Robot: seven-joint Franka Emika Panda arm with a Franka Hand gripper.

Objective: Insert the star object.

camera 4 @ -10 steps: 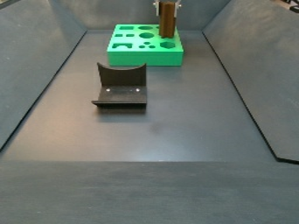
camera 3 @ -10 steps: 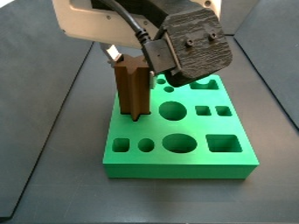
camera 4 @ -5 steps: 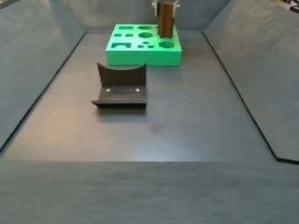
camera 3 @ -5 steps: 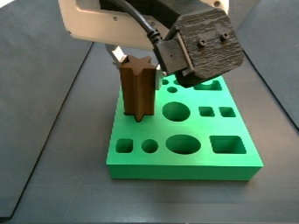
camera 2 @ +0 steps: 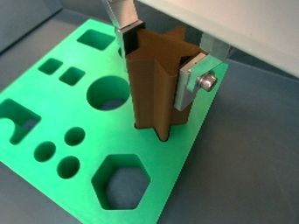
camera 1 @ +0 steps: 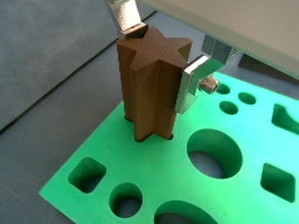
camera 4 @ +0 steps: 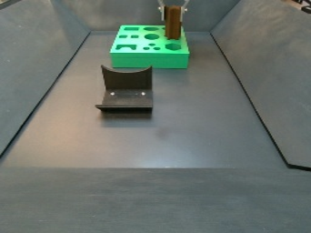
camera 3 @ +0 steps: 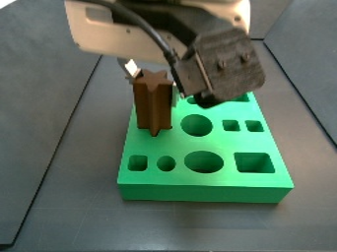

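The star object [camera 1: 152,87], a tall brown ridged prism, stands upright with its lower end in a hole midway along one edge of the green board [camera 1: 82,179]. It shows in both wrist views [camera 2: 158,87] and both side views [camera 3: 153,103] [camera 4: 174,23]. My gripper [camera 1: 162,66] comes down from above with a silver finger [camera 1: 191,83] on each side of the star's upper part. The fingers press its sides in a wrist view [camera 2: 156,70]. The star's foot inside the hole is hidden.
The green board [camera 3: 198,182] has several other holes: round [camera 3: 195,125], square and hexagonal [camera 2: 121,182]. The dark fixture [camera 4: 124,88] stands on the grey floor in front of the board [camera 4: 140,56]. Sloped dark walls enclose the floor.
The star object sits slightly lower in the board than a second ago. The gripper's body has shifted above it and is blurred with motion.
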